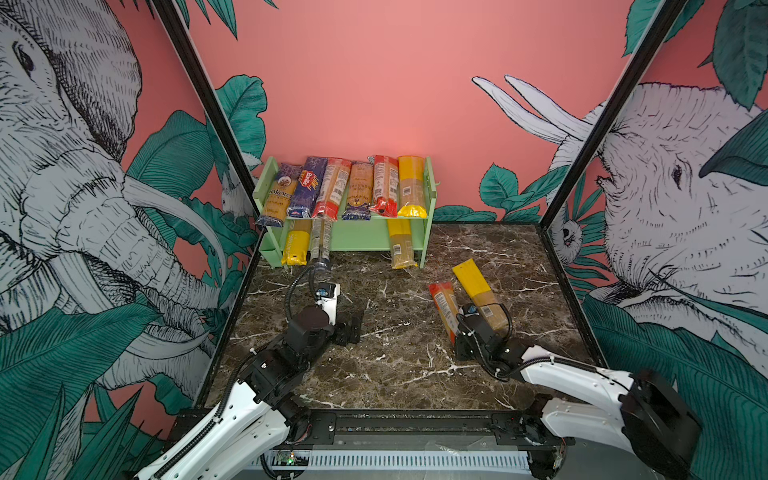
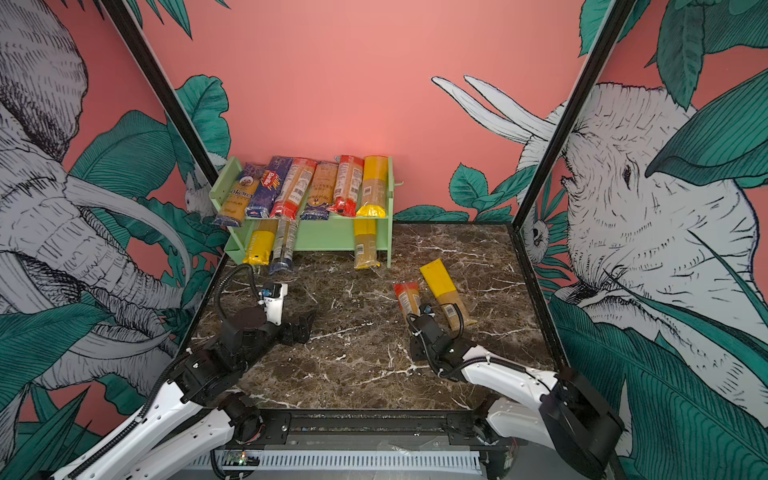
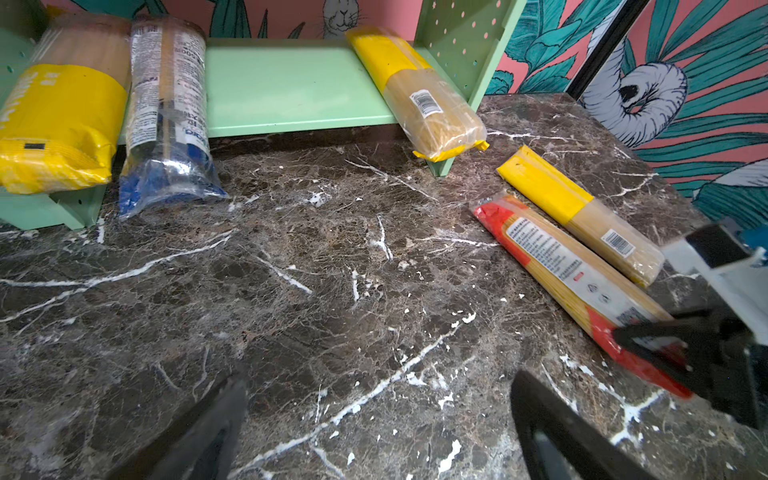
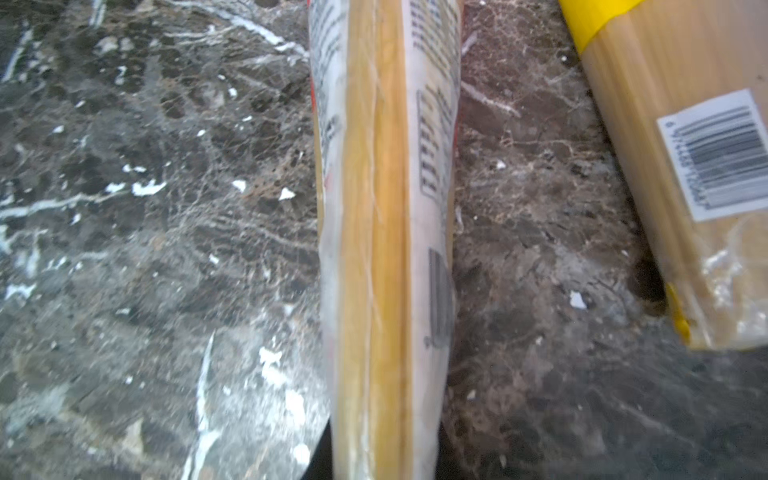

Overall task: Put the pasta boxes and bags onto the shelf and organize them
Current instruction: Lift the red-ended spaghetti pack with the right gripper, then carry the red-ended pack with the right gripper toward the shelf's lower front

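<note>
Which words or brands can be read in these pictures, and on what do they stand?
"Barilla": on the blue box on the shelf's top tier.
Partly readable, "anker...": on the leftmost pack there.
Other labels and barcodes: too small or blurred to read.

The upper tier of the shelf (image 1: 430, 199) is full: a row of six packs (image 1: 360, 189) covers it from panel to panel. On the lower tier a yellow pack (image 1: 296, 248) and a blue-ended pack (image 1: 321, 245) lie touching at the left, and a yellow-ended pack (image 1: 401, 249) lies just beside the right panel. The green board between them is bare and wide. All three stick out over the front edge. The table (image 1: 395, 374) is free in the centre of both top views. Right of centre the red-ended pack (image 1: 442, 305) and a yellow-and-tan pack (image 1: 478, 291) lie near each other, a narrow strip of marble between. The right gripper (image 1: 460, 347), closed on the red-ended pack, blocks its near end.
</note>
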`<state>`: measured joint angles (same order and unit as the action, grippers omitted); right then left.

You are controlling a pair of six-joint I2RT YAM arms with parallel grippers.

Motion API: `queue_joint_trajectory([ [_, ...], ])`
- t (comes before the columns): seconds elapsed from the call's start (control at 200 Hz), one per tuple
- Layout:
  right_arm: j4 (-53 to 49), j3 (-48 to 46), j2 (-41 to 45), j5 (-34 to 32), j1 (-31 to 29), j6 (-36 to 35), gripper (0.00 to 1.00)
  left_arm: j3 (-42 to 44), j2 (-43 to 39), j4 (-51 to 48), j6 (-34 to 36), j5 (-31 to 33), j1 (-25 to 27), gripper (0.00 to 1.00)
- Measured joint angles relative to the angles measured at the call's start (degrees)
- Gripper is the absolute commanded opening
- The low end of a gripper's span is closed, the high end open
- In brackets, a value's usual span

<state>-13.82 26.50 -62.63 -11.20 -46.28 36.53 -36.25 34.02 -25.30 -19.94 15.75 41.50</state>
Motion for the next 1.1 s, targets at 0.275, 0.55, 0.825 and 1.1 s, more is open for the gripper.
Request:
queue_joint_trajectory([
  [0.275, -14.93, 0.98, 11.45, 1.92, -5.2, 1.53, 0.0, 0.0, -2.27, -3.96, -2.21, 2.51, 0.0, 0.99],
  [0.55, -19.5, 8.26, 10.45, 2.67, -10.38, 1.51, 0.0, -0.17, -5.44, -7.45, -3.3, 4.85, 0.0, 0.99],
  [0.825, -19.67, 17.07, 5.27, 3.67, -14.8, 0.15, 0.0, -0.39, -6.99, -10.25, -4.74, 7.56, 0.0, 0.99],
  [1.1, -20.15, 27.52, -3.43, 5.66, -17.84, -2.78, 0.0, -0.66, -8.66, -12.07, -5.99, 9.57, 0.0, 0.99],
])
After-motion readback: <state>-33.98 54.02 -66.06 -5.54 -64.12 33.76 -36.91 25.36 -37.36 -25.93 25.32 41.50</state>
